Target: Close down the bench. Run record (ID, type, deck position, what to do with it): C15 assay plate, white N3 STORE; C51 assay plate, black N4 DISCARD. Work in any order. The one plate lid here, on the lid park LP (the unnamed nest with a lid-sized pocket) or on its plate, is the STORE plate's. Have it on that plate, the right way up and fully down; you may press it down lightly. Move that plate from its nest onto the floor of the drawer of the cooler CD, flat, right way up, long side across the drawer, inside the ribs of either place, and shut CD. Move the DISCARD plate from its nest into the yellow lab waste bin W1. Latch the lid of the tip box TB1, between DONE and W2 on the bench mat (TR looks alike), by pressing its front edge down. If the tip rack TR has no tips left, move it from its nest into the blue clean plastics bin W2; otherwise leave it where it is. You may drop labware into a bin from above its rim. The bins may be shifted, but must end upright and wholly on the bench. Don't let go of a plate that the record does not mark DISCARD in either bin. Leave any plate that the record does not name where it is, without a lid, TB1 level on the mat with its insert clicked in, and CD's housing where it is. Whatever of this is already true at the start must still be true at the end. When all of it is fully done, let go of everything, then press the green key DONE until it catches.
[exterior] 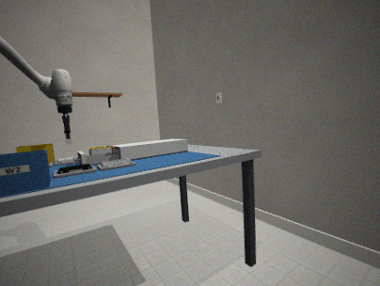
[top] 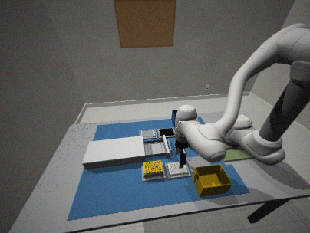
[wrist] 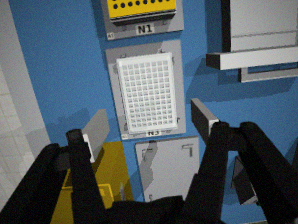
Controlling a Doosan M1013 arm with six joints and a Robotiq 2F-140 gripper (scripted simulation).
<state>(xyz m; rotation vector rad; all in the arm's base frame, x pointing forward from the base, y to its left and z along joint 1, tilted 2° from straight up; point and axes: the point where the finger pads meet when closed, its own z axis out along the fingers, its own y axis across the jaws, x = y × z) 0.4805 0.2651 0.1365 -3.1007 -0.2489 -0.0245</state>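
Note:
The white assay plate lies in nest N3, its wells showing; it also shows in the top view. My gripper hangs high above the plate's near end, open and empty. It also shows in the top view and the exterior view. The black plate sits in a back-row nest. A pale grey piece lies in the nest beside it; I cannot tell if it is the lid. The cooler has its drawer pulled out, seemingly empty. The yellow bin stands right of N3.
The yellow tip rack sits in N1 beside N3. An empty grey nest lies on N3's other side, next to the yellow bin. The blue bin W2 stands at the back. A green pad lies under the arm.

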